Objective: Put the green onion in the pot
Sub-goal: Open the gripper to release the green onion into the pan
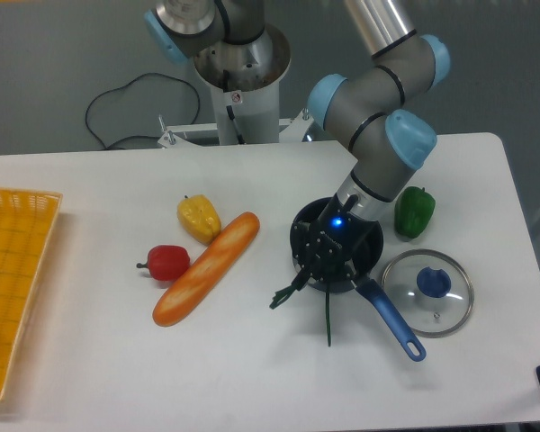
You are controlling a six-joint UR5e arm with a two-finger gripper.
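The pot (371,252) is a small black saucepan at centre right, its blue handle (392,321) pointing to the front right. My gripper (328,258) hangs low over the pot's front left rim. The green onion (328,315) hangs from under the gripper, its dark stalks splaying over the rim above the table, one tip to the left (283,297) and one toward the front. The black fingers blend with the pot, so I cannot tell whether they grip the onion.
A glass lid with a blue knob (428,290) lies right of the pot. A green bell pepper (414,211) sits behind it. A baguette (207,266), a yellow pepper (199,218) and a red pepper (166,262) lie to the left. A yellow basket (13,270) is at the far left.
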